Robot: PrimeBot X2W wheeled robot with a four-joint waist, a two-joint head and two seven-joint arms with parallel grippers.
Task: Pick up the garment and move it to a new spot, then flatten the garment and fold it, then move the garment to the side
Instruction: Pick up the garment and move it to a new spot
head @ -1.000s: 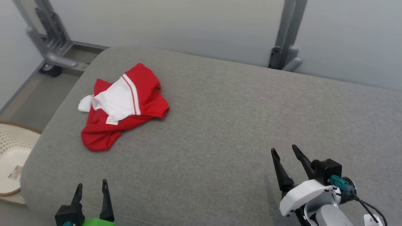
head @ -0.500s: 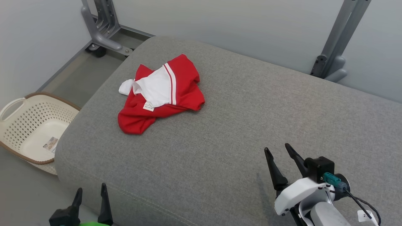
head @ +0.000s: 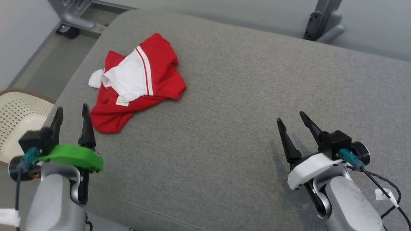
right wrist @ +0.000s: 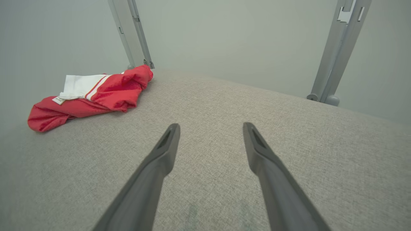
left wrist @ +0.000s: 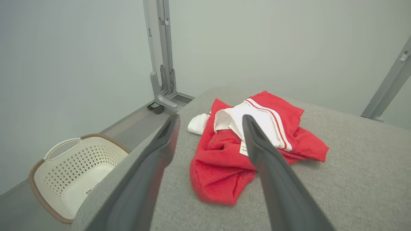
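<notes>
My left gripper [head: 72, 107] and right gripper [head: 290, 116] both stand wide open, holding nothing, over the grey cushion [head: 244, 83]. The red-and-white garment [head: 138, 80] lies crumpled on the cushion's far left part, just ahead of my left gripper and well apart from the right one.

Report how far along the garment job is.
Done: nothing yet. The red and white garment lies crumpled on the grey cushion, ungripped. In hand: the left gripper hangs open just short of the garment's near edge, and the right gripper is open over bare cushion, well apart. Left: picking up, moving, flattening, folding, setting aside.
</notes>
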